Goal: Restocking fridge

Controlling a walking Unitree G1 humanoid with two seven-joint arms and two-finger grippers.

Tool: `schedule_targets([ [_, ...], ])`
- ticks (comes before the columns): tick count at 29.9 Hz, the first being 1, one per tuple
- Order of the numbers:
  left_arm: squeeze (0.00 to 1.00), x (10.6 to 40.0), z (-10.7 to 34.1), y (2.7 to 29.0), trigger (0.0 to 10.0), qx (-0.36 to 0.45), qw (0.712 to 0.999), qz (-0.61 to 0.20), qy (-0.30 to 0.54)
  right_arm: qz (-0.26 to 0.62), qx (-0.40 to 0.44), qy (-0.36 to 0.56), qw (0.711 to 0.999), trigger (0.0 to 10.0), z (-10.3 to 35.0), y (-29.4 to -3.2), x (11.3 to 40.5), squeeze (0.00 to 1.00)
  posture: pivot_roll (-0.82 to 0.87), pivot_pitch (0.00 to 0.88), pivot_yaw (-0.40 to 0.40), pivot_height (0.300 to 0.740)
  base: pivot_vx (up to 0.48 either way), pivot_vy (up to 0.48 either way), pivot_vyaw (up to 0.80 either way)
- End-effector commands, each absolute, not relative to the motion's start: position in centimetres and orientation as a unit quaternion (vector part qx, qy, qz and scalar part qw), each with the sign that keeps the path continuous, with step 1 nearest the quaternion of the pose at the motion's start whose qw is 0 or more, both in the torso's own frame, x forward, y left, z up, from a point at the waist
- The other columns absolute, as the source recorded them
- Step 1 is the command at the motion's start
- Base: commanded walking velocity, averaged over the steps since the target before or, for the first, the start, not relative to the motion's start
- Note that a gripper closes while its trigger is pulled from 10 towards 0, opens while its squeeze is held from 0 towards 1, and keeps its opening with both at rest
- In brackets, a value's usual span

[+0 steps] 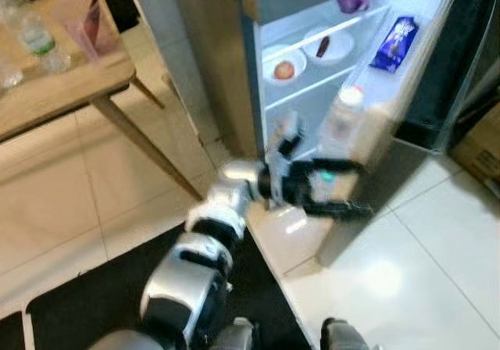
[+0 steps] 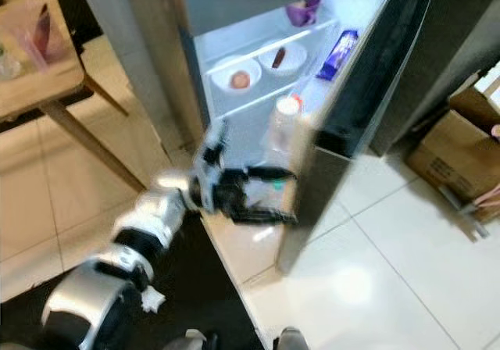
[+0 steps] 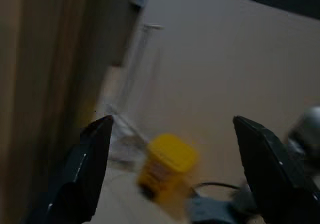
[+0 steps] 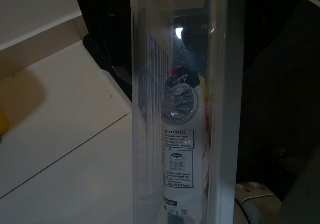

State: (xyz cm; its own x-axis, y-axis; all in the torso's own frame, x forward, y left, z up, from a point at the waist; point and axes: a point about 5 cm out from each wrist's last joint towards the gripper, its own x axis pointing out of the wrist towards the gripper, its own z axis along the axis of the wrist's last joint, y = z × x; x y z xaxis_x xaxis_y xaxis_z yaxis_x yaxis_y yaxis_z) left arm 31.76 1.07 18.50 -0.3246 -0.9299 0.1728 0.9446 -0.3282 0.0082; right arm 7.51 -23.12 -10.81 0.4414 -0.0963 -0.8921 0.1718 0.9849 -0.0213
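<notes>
Open fridge (image 1: 258, 69), two plates (image 1: 283, 67) inside, one bottle (image 1: 341, 119) in door, left gripper (image 1: 344, 187) fingers spread empty, right gripper's fingers can't be judged

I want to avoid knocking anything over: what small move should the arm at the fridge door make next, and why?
Probably draw the left gripper straight back from the door. Its jaws stand open and empty just below the bottle, which already seems to stand behind the door shelf's clear rail, so nothing seems left to grip there.
</notes>
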Motion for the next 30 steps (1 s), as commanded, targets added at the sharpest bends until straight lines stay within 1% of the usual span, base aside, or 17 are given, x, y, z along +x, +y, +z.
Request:
schedule_targets([
  [1, 0.00, 30.9, 16.1, 1.4, 10.0, -0.084, 0.581, -0.809, -0.030, -0.079, 0.047, 0.535, 0.840, 10.0, -11.1, -22.5, 6.7, 0.00, -0.14, 0.249, 0.101, 0.740, 0.000, 0.000, 0.00],
  [2, 0.00, 30.7, 13.9, 2.3, 10.0, -0.083, 0.603, -0.793, 0.001, -0.080, 0.047, 0.534, 0.841, 10.0, -11.1, -22.5, 6.9, 0.00, -0.14, 0.247, 0.103, 0.740, 0.000, 0.000, 0.00],
  [3, 0.00, 30.7, 13.9, 2.3, 10.0, -0.083, 0.603, -0.793, 0.001, -0.080, 0.047, 0.534, 0.841, 10.0, -11.1, -22.5, 6.9, 0.00, -0.14, 0.247, 0.103, 0.740, 0.000, 0.000, 0.00],
  [4, 0.00, 30.5, 12.4, 3.0, 10.0, -0.081, 0.618, -0.782, 0.022, -0.080, 0.048, 0.533, 0.841, 10.0, -11.1, -22.5, 6.9, 0.00, -0.14, 0.244, 0.103, 0.740, 0.000, 0.000, 0.00],
  [5, 0.00, 30.3, 10.7, 4.0, 10.0, -0.076, 0.641, -0.762, 0.049, -0.081, 0.048, 0.533, 0.841, 10.0, -11.1, -22.5, 7.0, 0.00, -0.13, 0.237, 0.104, 0.740, 0.000, 0.000, 0.00],
  [6, 0.00, 30.3, 10.7, 4.0, 10.0, -0.076, 0.641, -0.762, 0.049, -0.081, 0.048, 0.533, 0.841, 10.0, -11.1, -22.5, 7.0, 0.00, -0.13, 0.237, 0.104, 0.740, 0.000, 0.000, 0.00],
  [7, 0.00, 29.6, 7.1, 6.6, 10.0, -0.063, 0.693, -0.709, 0.114, -0.081, 0.048, 0.533, 0.841, 10.0, -11.1, -22.5, 7.1, 0.00, -0.13, 0.234, 0.106, 0.740, 0.000, 0.000, 0.00],
  [8, 0.00, 29.6, 7.1, 6.6, 10.0, -0.063, 0.693, -0.709, 0.114, -0.081, 0.048, 0.533, 0.841, 10.0, -11.1, -22.5, 7.1, 0.00, -0.13, 0.234, 0.106, 0.740, 0.000, 0.000, 0.00],
  [10, 0.00, 28.4, 3.3, 10.2, 10.0, -0.036, 0.762, -0.617, 0.195, -0.081, 0.048, 0.534, 0.840, 10.0, -11.1, -22.5, 7.1, 0.00, -0.13, 0.216, 0.106, 0.740, 0.000, 0.000, 0.00],
  [12, 0.00, 28.4, 3.3, 10.2, 10.0, -0.036, 0.762, -0.617, 0.195, -0.081, 0.048, 0.534, 0.840, 10.0, -11.1, -22.5, 7.1, 0.00, -0.13, 0.216, 0.106, 0.740, 0.000, 0.000, 0.00],
  [14, 0.00, 26.8, -0.1, 14.7, 10.0, -0.019, 0.833, -0.479, 0.277, -0.082, 0.048, 0.534, 0.840, 10.0, -11.1, -22.5, 7.3, 0.00, -0.12, 0.199, 0.105, 0.740, 0.000, 0.000, 0.00],
  [16, 0.00, 25.3, -1.9, 17.9, 10.0, -0.013, 0.867, -0.375, 0.329, -0.083, 0.046, 0.533, 0.841, 10.0, -11.0, -22.6, 7.6, 0.00, -0.12, 0.189, 0.102, 0.740, 0.000, 0.000, 0.00],
  [20, 0.00, 23.8, -3.3, 20.2, 10.0, -0.008, 0.883, -0.295, 0.365, -0.083, 0.044, 0.530, 0.843, 10.0, -10.9, -22.8, 7.9, 0.00, -0.12, 0.175, 0.098, 0.740, 0.000, 0.000, 0.00],
  [21, 0.00, 22.7, -4.1, 21.5, 10.0, -0.006, 0.890, -0.247, 0.383, -0.084, 0.042, 0.528, 0.844, 10.0, -10.8, -22.9, 8.2, 0.00, -0.11, 0.166, 0.094, 0.740, 0.000, 0.000, 0.00],
  [26, 0.00, 21.0, -5.2, 23.2, 10.0, -0.005, 0.896, -0.170, 0.409, -0.083, 0.038, 0.522, 0.848, 10.0, -10.7, -23.0, 8.9, 0.00, -0.11, 0.147, 0.085, 0.740, 0.000, 0.000, 0.00],
  [28, 0.00, 18.7, -6.3, 24.6, 10.0, -0.008, 0.894, -0.098, 0.438, -0.076, 0.028, 0.508, 0.857, 10.0, -10.3, -23.2, 10.1, 0.00, -0.10, 0.123, 0.073, 0.740, 0.000, 0.000, 0.00],
  [30, 0.00, 17.6, -6.9, 25.0, 10.0, -0.011, 0.890, -0.068, 0.451, -0.065, 0.017, 0.495, 0.866, 10.0, -10.0, -23.2, 11.1, 0.00, -0.10, 0.117, 0.070, 0.740, 0.000, 0.000, 0.00],
])
